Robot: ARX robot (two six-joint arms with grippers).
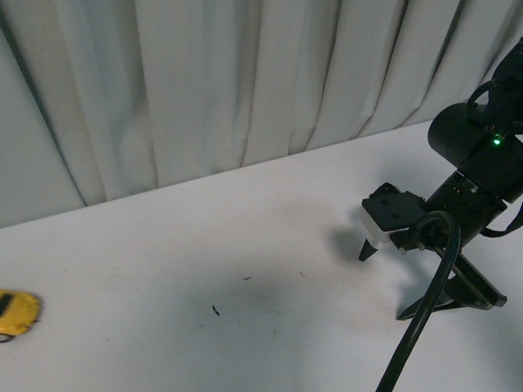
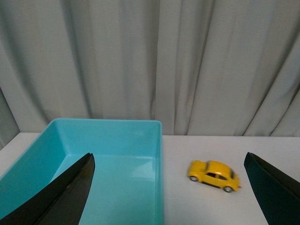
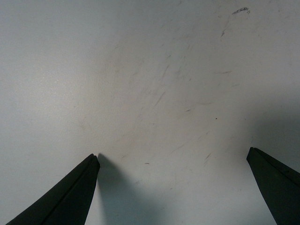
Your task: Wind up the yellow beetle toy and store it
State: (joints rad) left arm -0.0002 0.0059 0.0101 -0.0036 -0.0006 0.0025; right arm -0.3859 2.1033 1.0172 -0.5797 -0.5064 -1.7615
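Toy: glossy yellow beetle toy car (image 2: 214, 174) stood on the white desk (image 2: 267, 145), beside the teal plastic bin (image 2: 158, 140).
Left gripper (image 2: 168, 157): spread wide, empty.
Right gripper (image 3: 172, 152): spread wide, empty.

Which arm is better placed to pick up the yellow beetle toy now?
Left. The left gripper, open, faces the yellow beetle toy beside the teal bin; the right gripper, also open, is over the table at the opposite side.

The yellow beetle toy (image 2: 214, 175) is shiny. The blue bin (image 2: 112, 136) looks like smooth plastic. The curtain (image 1: 245, 82) is soft cloth. The white bench (image 3: 154, 93) is dull and scratched.
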